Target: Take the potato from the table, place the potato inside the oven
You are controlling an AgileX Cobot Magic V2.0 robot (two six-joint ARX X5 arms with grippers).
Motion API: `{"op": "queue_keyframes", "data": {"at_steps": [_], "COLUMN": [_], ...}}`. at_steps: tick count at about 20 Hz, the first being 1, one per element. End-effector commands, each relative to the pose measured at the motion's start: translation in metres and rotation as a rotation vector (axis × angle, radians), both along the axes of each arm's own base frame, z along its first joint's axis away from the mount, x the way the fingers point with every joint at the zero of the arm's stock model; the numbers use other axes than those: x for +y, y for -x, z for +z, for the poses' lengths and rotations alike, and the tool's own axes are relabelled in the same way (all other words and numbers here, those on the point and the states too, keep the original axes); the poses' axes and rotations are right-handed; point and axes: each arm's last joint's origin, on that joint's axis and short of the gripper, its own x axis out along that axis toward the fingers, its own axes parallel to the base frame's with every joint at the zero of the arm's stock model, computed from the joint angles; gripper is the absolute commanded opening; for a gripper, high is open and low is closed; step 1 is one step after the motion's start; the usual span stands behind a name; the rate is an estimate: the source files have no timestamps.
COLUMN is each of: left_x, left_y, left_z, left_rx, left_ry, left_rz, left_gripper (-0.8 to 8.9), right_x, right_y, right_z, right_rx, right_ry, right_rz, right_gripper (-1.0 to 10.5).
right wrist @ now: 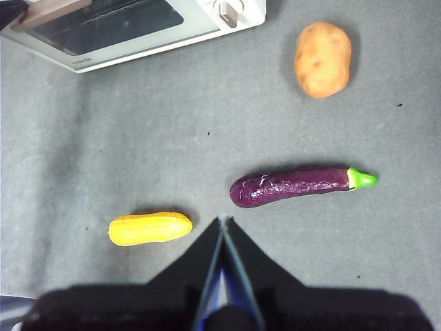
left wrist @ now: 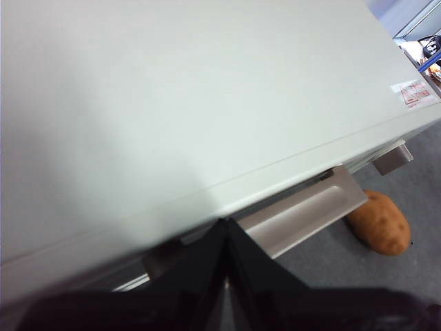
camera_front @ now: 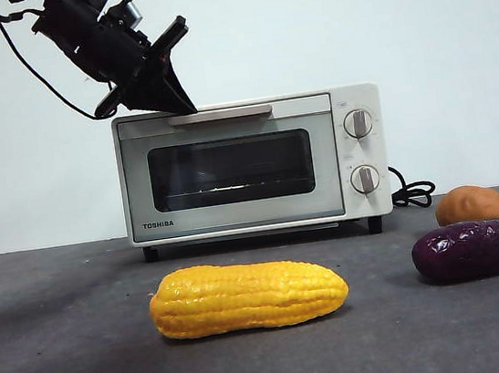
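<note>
The small rounded orange-brown potato lies on the dark grey matte table, right of the cream-white boxy TOSHIBA oven (its door closed) and just behind the dark purple, green-tipped eggplant. The long yellow corn cob lies in front of the oven. The left pincer, jaws pressed together and empty, sits at the beige bar handle. The right pincer, likewise closed and empty, hovers high above the table.

Corn cob before the oven; potato right.
</note>
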Motion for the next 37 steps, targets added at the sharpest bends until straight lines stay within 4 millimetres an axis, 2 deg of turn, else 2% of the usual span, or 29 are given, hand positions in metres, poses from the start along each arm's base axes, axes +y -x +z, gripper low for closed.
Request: {"op": "queue_keyframes", "data": {"at_steps": [1,20,27,37], "left_x": [-0.001,0.001,-0.016,-0.035], "left_y": [0.001,0.026,0.037,0.047], "left_z": [-0.015,-0.036,-0.039,-0.04], "left_rx": [0.07,0.29,0.313,0.312], "left_ry": [-0.05,-0.317,-0.447,-0.497], "left_rz": [-0.014,-0.059,-0.04,-0.06], "left_gripper": [-0.06,-0.06,-0.06,-0.06], "right_x": [0.0,0.0,0.0,0.0], "right_y": [-0.001,-0.001,0.0,0.001], "right_z": [0.002,0.002,0.001,0.001], "right_rx": [-0.015,-0.02,-0.015,-0.01], "right_ry": [0.007,0.014,0.018,0.019], "right_rz": [0.008,0.017,0.023,0.026], "right_gripper": [0.0,0.0,0.0,0.0]}}
